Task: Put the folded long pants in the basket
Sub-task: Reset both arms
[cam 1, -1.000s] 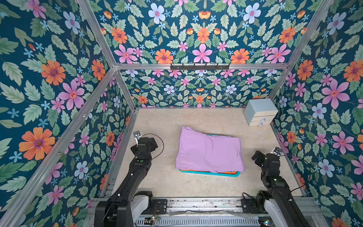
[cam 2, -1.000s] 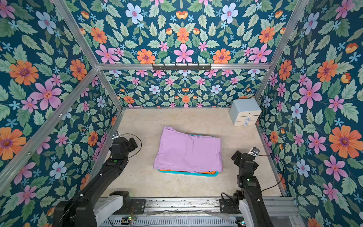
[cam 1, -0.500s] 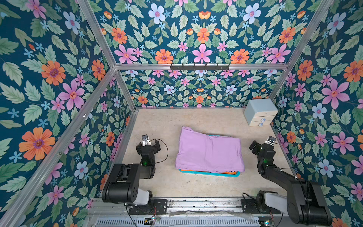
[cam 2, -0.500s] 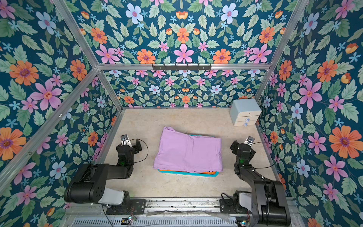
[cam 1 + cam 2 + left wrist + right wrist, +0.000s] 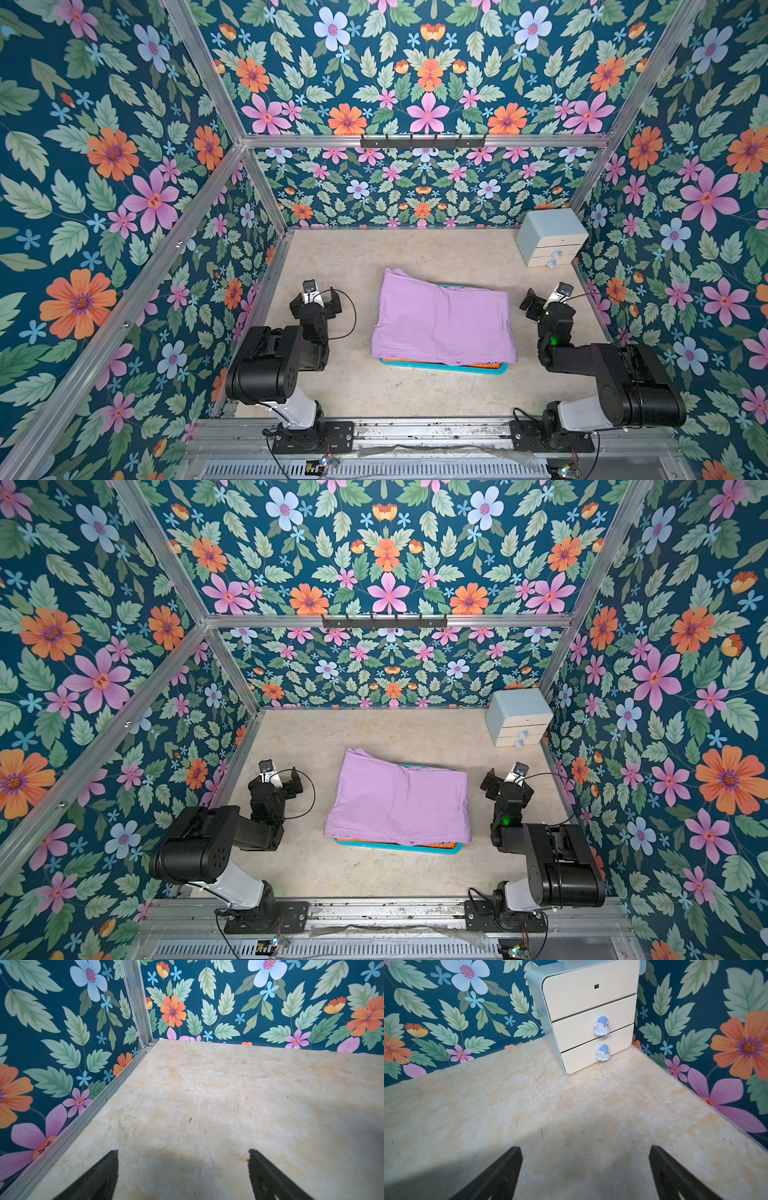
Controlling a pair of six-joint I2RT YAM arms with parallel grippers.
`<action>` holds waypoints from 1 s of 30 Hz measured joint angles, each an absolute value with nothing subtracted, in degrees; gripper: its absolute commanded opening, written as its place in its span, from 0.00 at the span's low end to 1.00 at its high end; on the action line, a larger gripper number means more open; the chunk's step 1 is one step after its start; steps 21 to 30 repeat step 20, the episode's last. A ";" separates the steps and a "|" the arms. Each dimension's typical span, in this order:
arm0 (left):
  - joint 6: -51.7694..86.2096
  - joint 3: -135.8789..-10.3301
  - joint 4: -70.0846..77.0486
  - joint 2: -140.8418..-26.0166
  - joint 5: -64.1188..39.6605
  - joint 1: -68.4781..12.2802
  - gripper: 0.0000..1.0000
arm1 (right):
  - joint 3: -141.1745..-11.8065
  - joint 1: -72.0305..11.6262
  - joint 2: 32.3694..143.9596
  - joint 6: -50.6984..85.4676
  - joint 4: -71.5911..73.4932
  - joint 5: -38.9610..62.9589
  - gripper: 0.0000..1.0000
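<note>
The folded long pants lie stacked in the basket at the middle of the floor. The lilac pair (image 5: 444,322) (image 5: 399,802) is on top and covers almost everything. An orange edge (image 5: 436,363) peeks out beneath it at the front. The basket's teal rim (image 5: 457,369) (image 5: 415,850) shows at the front and partly at the back. My left gripper (image 5: 316,296) (image 5: 277,781) (image 5: 182,1152) sits low, left of the stack and apart from it, open over bare floor. My right gripper (image 5: 547,300) (image 5: 508,782) (image 5: 585,1148) sits to the right, also open and empty.
A pale grey-blue drawer box (image 5: 550,237) (image 5: 519,717) (image 5: 591,1014) with two penguin-shaped knobs stands in the back right corner. Floral walls with aluminium rails enclose the floor on three sides. A black hook rail (image 5: 424,141) hangs on the back wall.
Both arms have folded down from a stretched pose into a low tucked pose near their bases. The right gripper moved toward the back. The pants and basket have not moved.
</note>
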State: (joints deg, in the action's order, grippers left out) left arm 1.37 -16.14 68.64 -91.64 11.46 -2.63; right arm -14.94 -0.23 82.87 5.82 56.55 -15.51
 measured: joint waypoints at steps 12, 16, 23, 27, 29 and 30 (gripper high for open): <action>1.34 -16.14 68.64 -91.64 10.90 -2.63 0.99 | -14.94 -0.23 82.89 5.30 56.58 -15.51 0.99; 1.34 -16.14 68.64 -91.64 10.87 -2.63 1.00 | -14.96 -0.23 82.89 5.28 56.58 -15.51 0.99; 1.34 -16.14 68.64 -91.64 10.87 -2.63 0.99 | -15.16 -0.23 82.89 5.30 56.49 -15.49 0.99; 1.34 -16.14 68.64 -91.64 10.87 -2.63 0.99 | -15.16 -0.23 82.89 5.30 56.49 -15.49 0.99; 1.34 -16.14 68.64 -91.64 10.87 -2.63 0.99 | -15.16 -0.23 82.89 5.30 56.49 -15.49 0.99; 1.34 -16.14 68.64 -91.64 10.87 -2.63 0.99 | -15.16 -0.23 82.89 5.30 56.49 -15.49 0.99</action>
